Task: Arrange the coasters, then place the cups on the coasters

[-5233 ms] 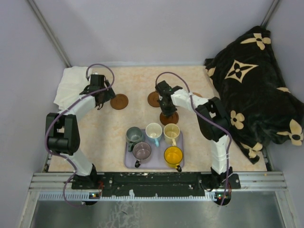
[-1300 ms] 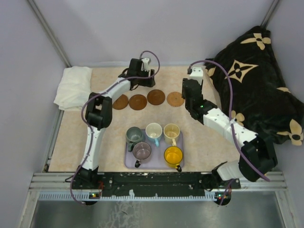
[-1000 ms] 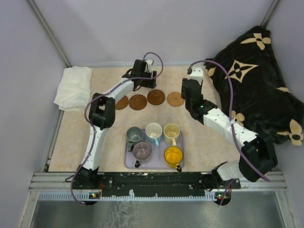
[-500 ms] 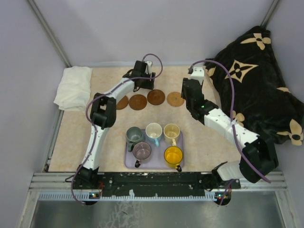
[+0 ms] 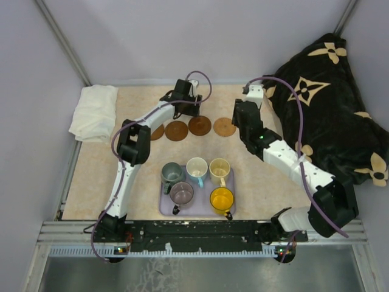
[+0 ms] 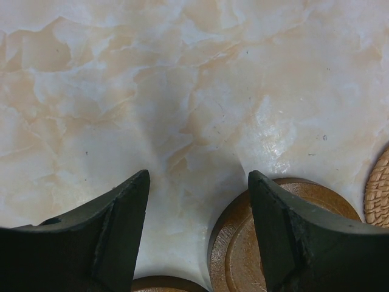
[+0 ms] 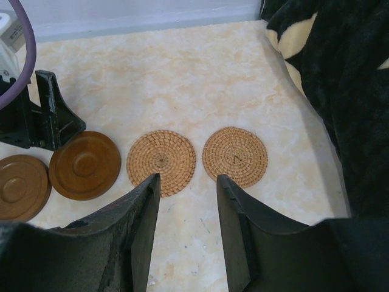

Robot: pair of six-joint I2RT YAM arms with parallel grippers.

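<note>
Black jaws of our left gripper point(image 6: 197, 182) stand wide, empty, over a wooden coaster point(image 6: 234, 258); our right gripper point(image 7: 187, 182), half-open and empty, hovers above two woven coasters point(image 7: 161, 159). Far row seems spaced for cups point(image 5: 196, 168), all on the near lavender tray point(image 5: 165, 210).

My desk point(image 5: 91, 176) has a beige marbled top. Pale lavender walls point(image 5: 182, 42) enclose it. A black flower-patterned blanket point(image 5: 328, 121) lies right, a white cloth point(image 5: 94, 112) left.

top camera looks down on the whole table point(image 5: 85, 182); both wrist cameras, nearer, share two wooden coasters point(image 7: 84, 164).
</note>
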